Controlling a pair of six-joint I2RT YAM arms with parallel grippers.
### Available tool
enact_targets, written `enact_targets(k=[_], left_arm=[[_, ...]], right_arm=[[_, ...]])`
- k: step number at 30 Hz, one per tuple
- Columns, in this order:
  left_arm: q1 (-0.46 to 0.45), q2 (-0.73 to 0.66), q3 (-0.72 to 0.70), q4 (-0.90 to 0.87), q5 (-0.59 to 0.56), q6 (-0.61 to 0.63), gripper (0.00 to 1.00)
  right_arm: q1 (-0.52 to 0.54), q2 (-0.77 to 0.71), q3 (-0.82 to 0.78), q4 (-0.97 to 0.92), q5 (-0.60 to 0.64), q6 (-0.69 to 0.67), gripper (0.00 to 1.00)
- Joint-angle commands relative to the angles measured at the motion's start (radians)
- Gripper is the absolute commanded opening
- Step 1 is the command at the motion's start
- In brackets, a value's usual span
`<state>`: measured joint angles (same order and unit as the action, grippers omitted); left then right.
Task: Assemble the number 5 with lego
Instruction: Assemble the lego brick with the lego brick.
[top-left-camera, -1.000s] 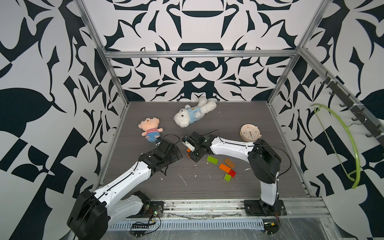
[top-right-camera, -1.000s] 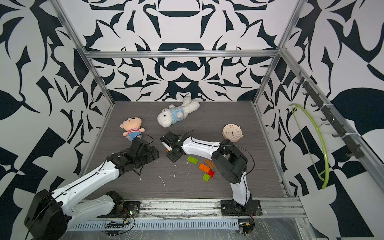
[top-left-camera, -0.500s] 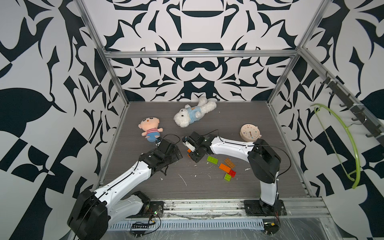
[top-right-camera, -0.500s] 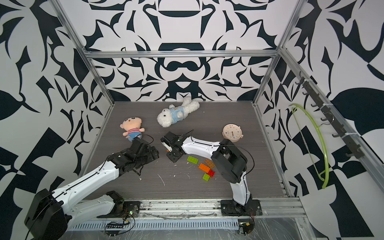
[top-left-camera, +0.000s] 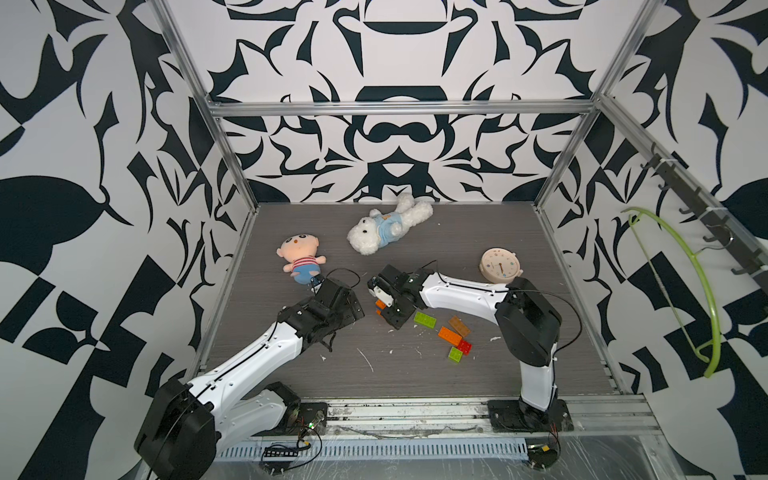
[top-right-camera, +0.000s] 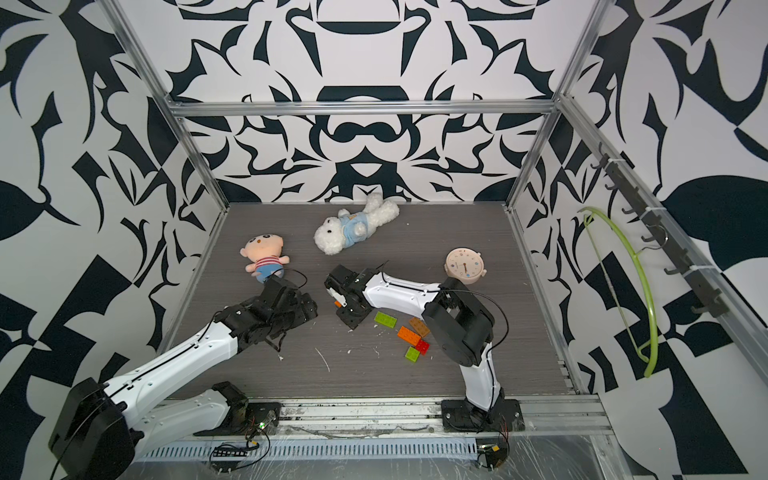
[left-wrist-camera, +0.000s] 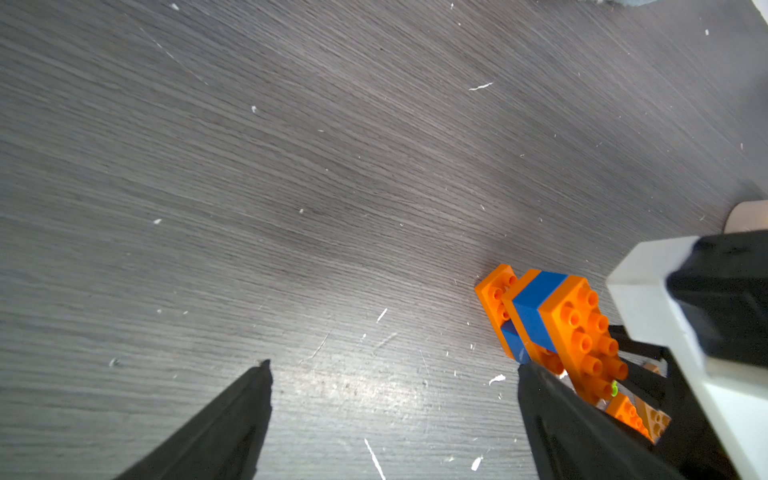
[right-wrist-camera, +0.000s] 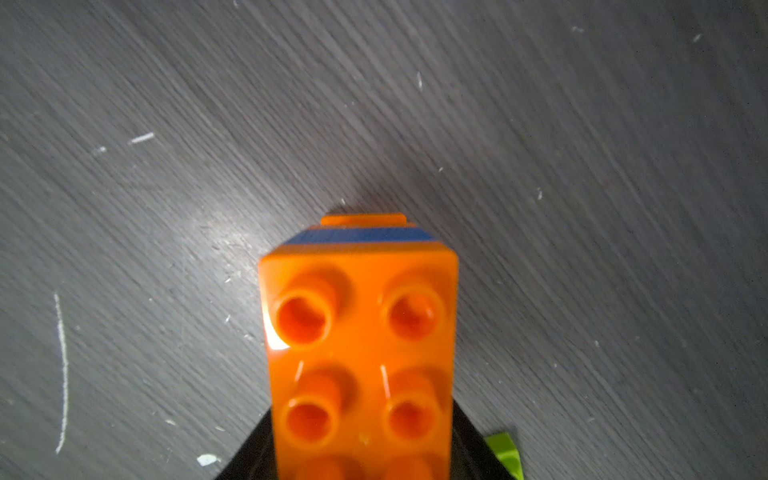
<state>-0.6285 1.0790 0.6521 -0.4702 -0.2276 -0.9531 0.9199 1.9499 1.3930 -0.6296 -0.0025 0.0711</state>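
– Right gripper (top-left-camera: 386, 313), condition?
– Low over the dark wood-grain tabletop (left-wrist-camera: 291, 187), jaws either side of a stack of orange and blue studded plastic bricks (right-wrist-camera: 357, 332). Whether they pinch it or merely flank it cannot be told.
– Where does the stack sit?
– Between those jaws, projecting past the tips. It is tilted, and its far end appears to touch the tabletop.
– Make-up?
– Orange brick, blue layer, orange again, and a smaller orange piece at the far end. In my judgement, no readable 5 yet.
– Hazards?
– If the jaws part, a tilted stack may topple. If a pad clings, a retreat would drag it. The left gripper (left-wrist-camera: 395, 363), fully spread and empty, has one finger just beside the stack, so a careless advance could knock it.
– Further out?
– To the right of the right gripper, near its forearm, lie a green rectangular brick (top-left-camera: 425, 320), a tan brick (top-left-camera: 459, 326) and an orange, red and green cluster (top-left-camera: 455, 345). An arm sweep could scatter them.
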Motion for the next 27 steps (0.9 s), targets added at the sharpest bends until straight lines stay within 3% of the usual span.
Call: enact_targets(k=[1,11,18,27], left_arm=[[0.000,-0.011,0.019,-0.022,-0.012,0.004,0.99],[0.001,-0.005,0.012,-0.015,-0.003,0.002,0.99],[0.001,-0.007,0.008,-0.016,-0.006,0.001,0.99],[0.001,0.002,0.010,-0.016,-0.005,0.006,0.99]], right_arm=[[0.002,-0.029,0.046,-0.007,-0.005,-0.012,0.52],[0.003,-0.022,0.077,-0.019,0.013,-0.026,0.53],[0.003,-0.003,0.097,-0.045,0.012,-0.034,0.46],[0.004,0.015,0.104,-0.062,0.026,-0.043,0.45]])
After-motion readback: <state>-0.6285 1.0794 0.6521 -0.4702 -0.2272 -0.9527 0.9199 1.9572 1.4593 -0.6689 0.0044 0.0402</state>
